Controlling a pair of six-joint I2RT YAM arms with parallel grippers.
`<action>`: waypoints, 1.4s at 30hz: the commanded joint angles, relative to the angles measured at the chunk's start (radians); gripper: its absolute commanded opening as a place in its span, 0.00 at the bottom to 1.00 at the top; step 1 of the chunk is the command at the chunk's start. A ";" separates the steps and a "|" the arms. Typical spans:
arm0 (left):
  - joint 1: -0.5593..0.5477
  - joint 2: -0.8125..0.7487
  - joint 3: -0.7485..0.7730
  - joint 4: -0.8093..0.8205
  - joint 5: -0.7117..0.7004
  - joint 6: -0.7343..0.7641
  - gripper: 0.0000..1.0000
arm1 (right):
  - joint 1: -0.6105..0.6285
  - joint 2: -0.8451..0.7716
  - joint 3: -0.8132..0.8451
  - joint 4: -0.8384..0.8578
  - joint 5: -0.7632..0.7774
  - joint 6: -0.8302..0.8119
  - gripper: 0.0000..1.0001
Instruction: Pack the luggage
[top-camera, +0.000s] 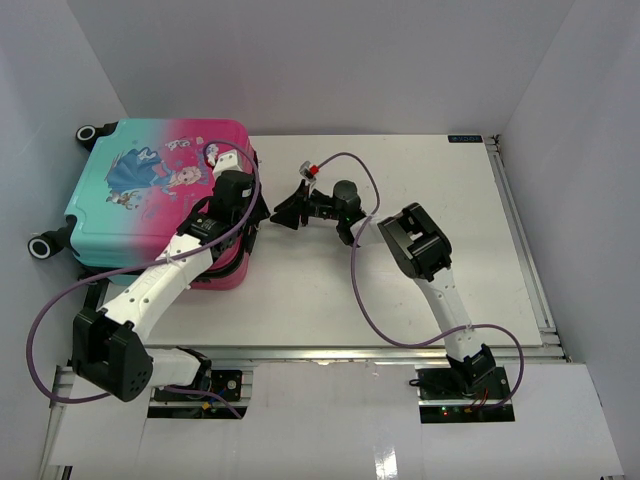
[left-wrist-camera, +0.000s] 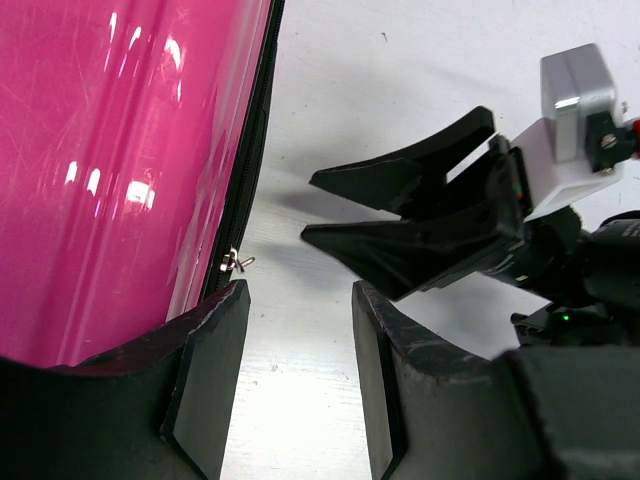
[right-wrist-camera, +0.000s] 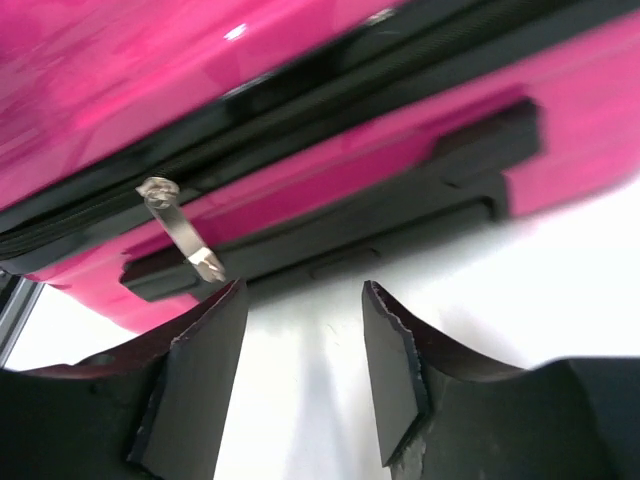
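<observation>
The suitcase (top-camera: 150, 190) lies flat and closed at the left rear of the table (top-camera: 450, 250), teal end left, pink end right. The left arm (top-camera: 160, 275) slants up from its base across the suitcase's near right corner. Its wrist tips down, so the left gripper (left-wrist-camera: 297, 300) hangs beside the pink wall, fingers moderately apart with nothing between them (only bare table). The right arm (top-camera: 440, 290) reaches back, folds at the elbow and stretches leftward. The right gripper (right-wrist-camera: 302, 295) faces the pink side, jaws parted and empty, just below the dangling zip pull (right-wrist-camera: 180, 230).
</observation>
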 joint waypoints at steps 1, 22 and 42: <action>0.052 -0.027 -0.021 -0.051 -0.063 0.055 0.57 | 0.057 -0.041 0.009 0.045 -0.036 -0.105 0.60; 0.052 -0.043 -0.029 -0.036 -0.054 0.064 0.57 | 0.145 -0.046 0.043 -0.040 0.086 -0.328 0.69; 0.053 -0.061 -0.027 -0.026 -0.054 0.059 0.57 | 0.159 -0.173 -0.060 -0.007 0.092 -0.376 0.71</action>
